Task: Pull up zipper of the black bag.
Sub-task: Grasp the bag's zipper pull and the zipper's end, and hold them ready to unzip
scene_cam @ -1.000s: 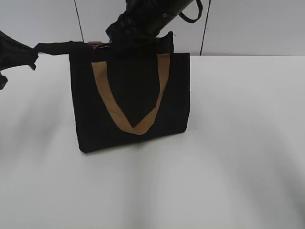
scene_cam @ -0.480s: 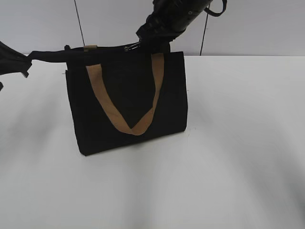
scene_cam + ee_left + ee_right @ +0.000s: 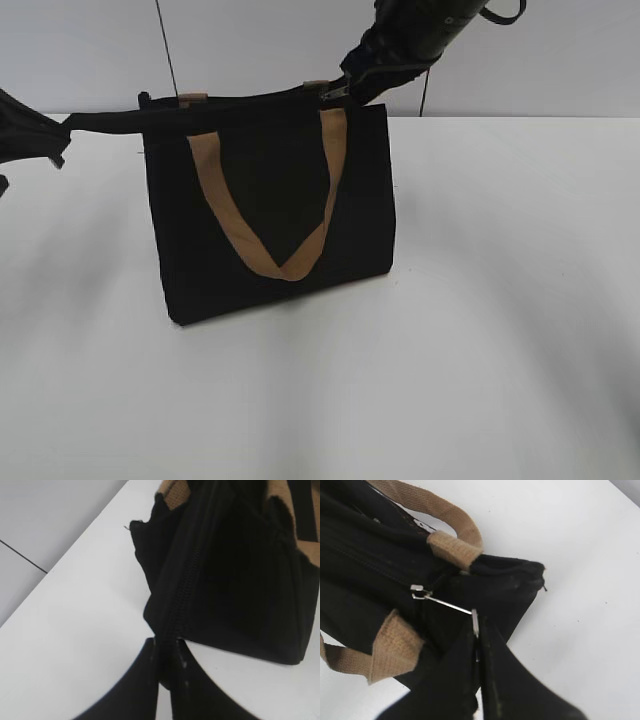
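The black bag (image 3: 275, 215) stands upright on the white table, its tan strap handle (image 3: 270, 235) hanging down the front. Its zipper (image 3: 182, 580) runs along the top edge. My left gripper (image 3: 166, 642) is shut on the black fabric tab at the zipper's left end, seen at the far left in the exterior view (image 3: 70, 125). My right gripper (image 3: 476, 622) is shut on the thin silver zipper pull (image 3: 442, 602); the slider sits between the handle ends near the bag's right end (image 3: 335, 92).
The white table (image 3: 500, 300) spreads around the bag. A pale wall with dark vertical seams (image 3: 165, 45) stands behind. The second tan handle (image 3: 430, 507) lies over the bag's far side in the right wrist view.
My right gripper has moved to the right along the bag's top, drawing the zipper pull from near the left end to near the right end. The left gripper has kept its hold.
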Robot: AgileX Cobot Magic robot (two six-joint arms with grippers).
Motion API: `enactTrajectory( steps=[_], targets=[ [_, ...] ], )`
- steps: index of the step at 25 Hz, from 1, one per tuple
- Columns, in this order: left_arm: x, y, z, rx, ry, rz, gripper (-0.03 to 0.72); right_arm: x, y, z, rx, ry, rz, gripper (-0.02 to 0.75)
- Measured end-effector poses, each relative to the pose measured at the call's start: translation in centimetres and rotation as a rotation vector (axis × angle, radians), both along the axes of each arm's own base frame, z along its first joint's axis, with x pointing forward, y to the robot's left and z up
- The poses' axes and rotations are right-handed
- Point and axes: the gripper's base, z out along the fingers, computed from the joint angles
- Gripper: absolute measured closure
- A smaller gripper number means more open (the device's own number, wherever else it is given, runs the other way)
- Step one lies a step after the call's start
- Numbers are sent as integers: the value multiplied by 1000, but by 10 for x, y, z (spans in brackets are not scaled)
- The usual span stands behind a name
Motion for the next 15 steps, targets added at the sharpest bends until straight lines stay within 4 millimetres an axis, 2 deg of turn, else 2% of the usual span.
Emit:
enactTrajectory(
  steps=[6,7,9,12,13,15],
  targets=[
    [0,-2,1,-28,5,4,664,-3,-4,12,15,-20,-7,743],
    [0,-2,2,-51,6,16,656,-4,-4,16,17,-27,-7,722],
    [1,-2,3,-110,18,59,604,-5,-12,27,10,-64,-8,608],
    [2,-2,5,-192,46,116,389,-9,-21,44,12,-109,-15,370],
    [2,-2,6,-224,62,139,293,-11,-22,48,12,-117,-13,313],
    [3,-2,6,-307,115,216,141,-15,-24,54,0,-119,-7,259]
  ],
)
